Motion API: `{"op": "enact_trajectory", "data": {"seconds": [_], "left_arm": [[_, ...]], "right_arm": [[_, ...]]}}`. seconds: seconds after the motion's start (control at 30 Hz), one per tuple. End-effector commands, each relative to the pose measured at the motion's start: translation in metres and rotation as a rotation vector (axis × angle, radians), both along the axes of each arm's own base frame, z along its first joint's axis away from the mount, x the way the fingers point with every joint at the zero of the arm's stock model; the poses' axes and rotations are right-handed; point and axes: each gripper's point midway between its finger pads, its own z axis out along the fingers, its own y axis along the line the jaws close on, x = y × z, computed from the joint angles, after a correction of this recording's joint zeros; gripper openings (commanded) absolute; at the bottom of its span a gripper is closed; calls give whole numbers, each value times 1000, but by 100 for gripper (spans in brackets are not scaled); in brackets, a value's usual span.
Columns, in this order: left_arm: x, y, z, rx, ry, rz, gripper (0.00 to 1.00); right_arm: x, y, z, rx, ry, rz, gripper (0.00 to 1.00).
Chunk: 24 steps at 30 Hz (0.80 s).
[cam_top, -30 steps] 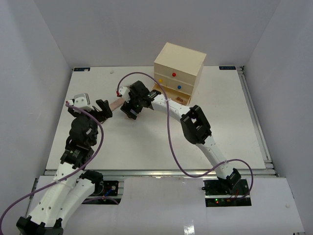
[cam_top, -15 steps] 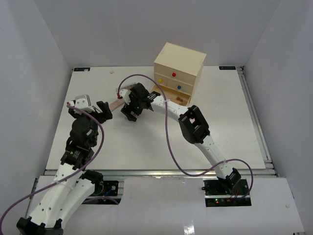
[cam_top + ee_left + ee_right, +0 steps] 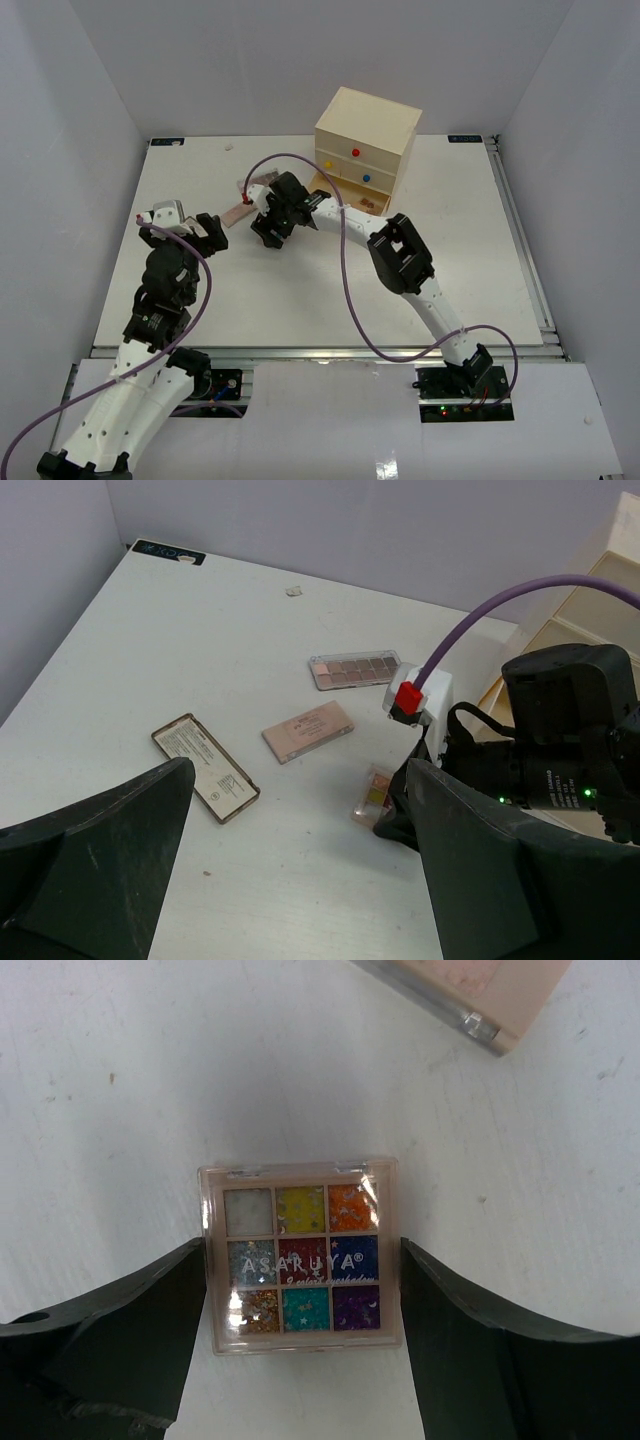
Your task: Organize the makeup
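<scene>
A small square palette with nine glitter colours lies flat on the white table. My right gripper points down at a slant over it, one finger against each side, shut on it. It also shows in the left wrist view, under the right gripper. A long palette, a flat pink compact and a brown-edged palette lie on the table to the left. My left gripper is open and empty, above the table near them.
The cream three-drawer chest stands at the back, right of the right gripper, with its bottom drawer pulled out. The right arm stretches across the table's middle. A purple cable loops over it. White walls enclose the table.
My right gripper has shifted slightly and settled lower around the nine-colour palette. My left gripper has barely moved.
</scene>
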Motion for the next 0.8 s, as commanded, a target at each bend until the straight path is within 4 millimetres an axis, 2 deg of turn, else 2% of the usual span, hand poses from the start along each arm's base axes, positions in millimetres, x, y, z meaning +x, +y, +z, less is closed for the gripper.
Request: {"op": "enact_trajectory", "data": {"seconds": [0.0,0.13,0.2,0.27,0.4,0.5,0.57,0.6,0.77], "left_arm": [[0,-3,-1,-1,1,-21,98],[0,-6,-2,-5,3,-37,98],[1,-8,-3,-5,7,-46,98],[1,-9,-4,-8,11,-54,98],[1,-12,-6,-10,17,-71,98],[2,-14,-6,-12,18,-82,98],[2,-15,-7,-12,20,-86,98],[2,-16,-7,-12,23,-88,98],[4,-17,-11,-10,34,-94,98]], "right_arm": [[-24,-12,56,53,32,32,18],[-41,-27,100,98,13,41,17],[-43,-42,125,104,-30,13,17],[-41,-59,134,86,-64,-22,17],[-18,-105,135,32,-109,-156,18],[2,-147,131,-17,-141,-260,19],[20,-169,137,-51,-235,-311,19],[26,-181,134,-86,-280,-330,19],[38,-209,122,-192,-397,-367,23]]}}
